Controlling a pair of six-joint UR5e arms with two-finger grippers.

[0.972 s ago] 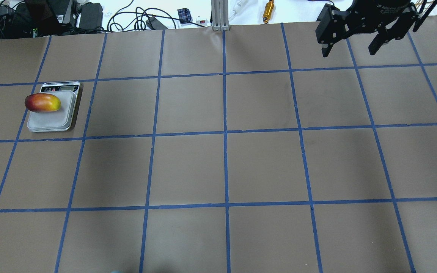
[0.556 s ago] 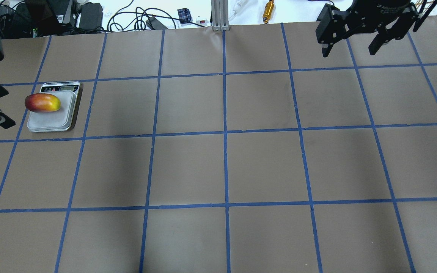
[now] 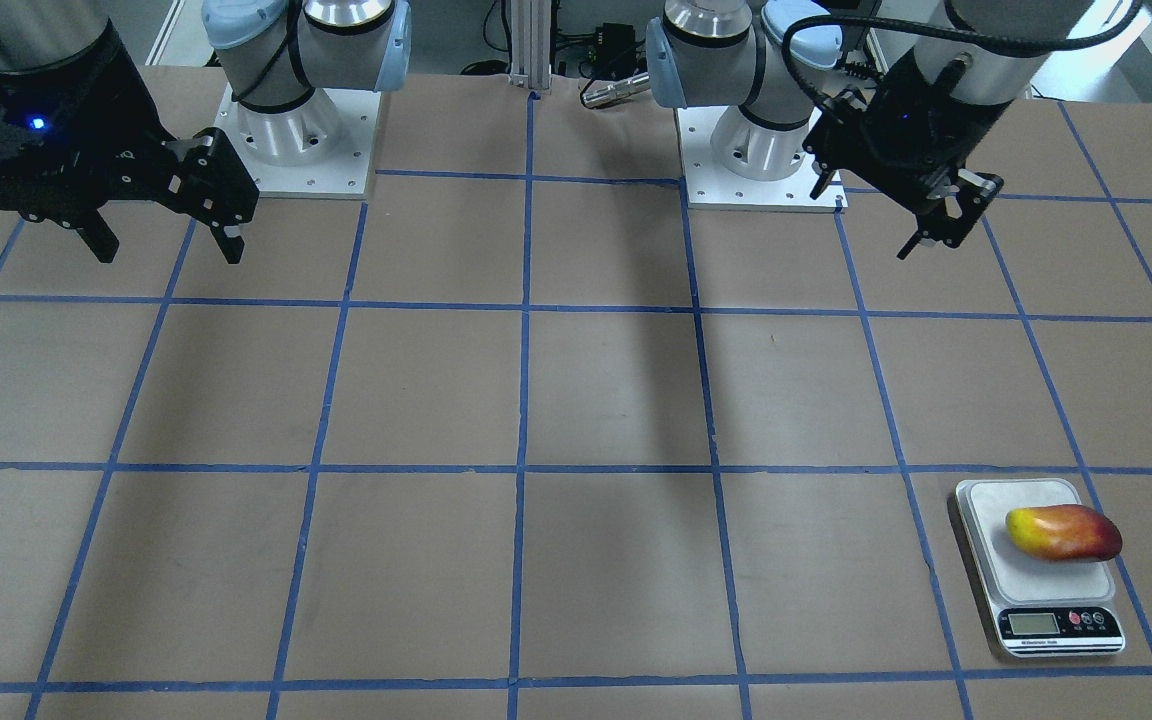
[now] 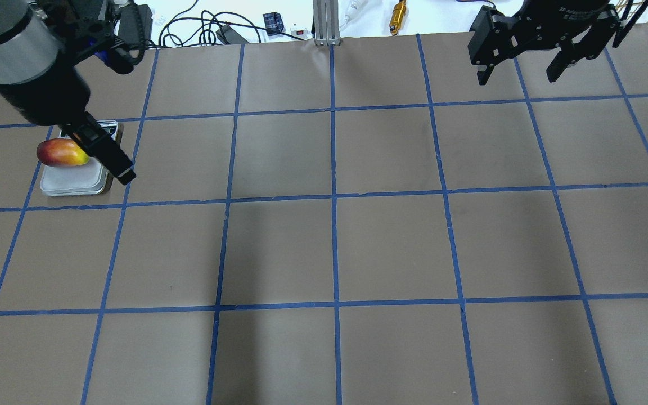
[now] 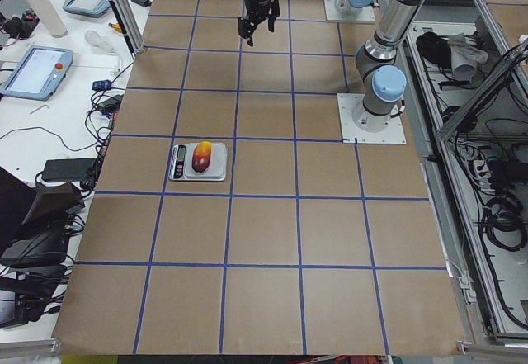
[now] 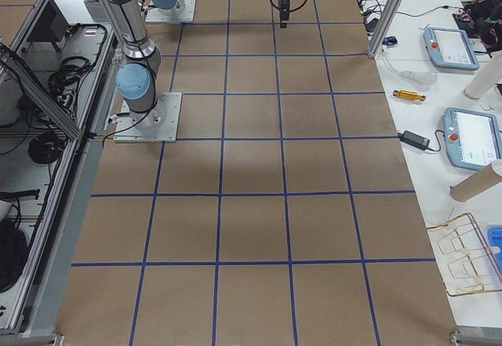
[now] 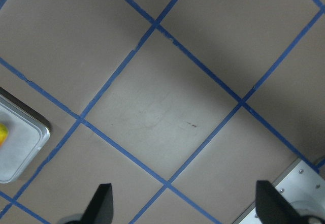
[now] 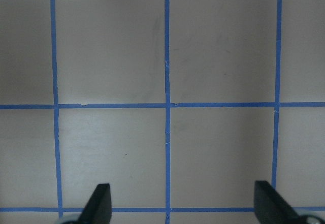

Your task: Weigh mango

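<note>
The mango point(image 3: 1064, 533), yellow at one end and red-orange at the other, lies on the plate of the grey scale point(image 3: 1041, 582) near the table's far edge on my left. It also shows in the overhead view point(image 4: 59, 152) on the scale point(image 4: 71, 181), and in the exterior left view point(image 5: 200, 157). My left gripper point(image 3: 864, 222) is open and empty, raised high near its base. In the overhead view one of its fingers point(image 4: 111, 160) overlaps the scale. The left wrist view shows the scale's corner point(image 7: 20, 145). My right gripper point(image 4: 516, 79) is open and empty at the far right.
The table is brown paper with a blue tape grid. Both arm bases point(image 3: 301, 140) stand at the robot's edge. Cables, power supplies and a brass tool point(image 4: 397, 16) lie beyond the far edge.
My left arm has come into the overhead view from the left and now overlaps the scale. The mango, the scale and the right arm have not moved.
</note>
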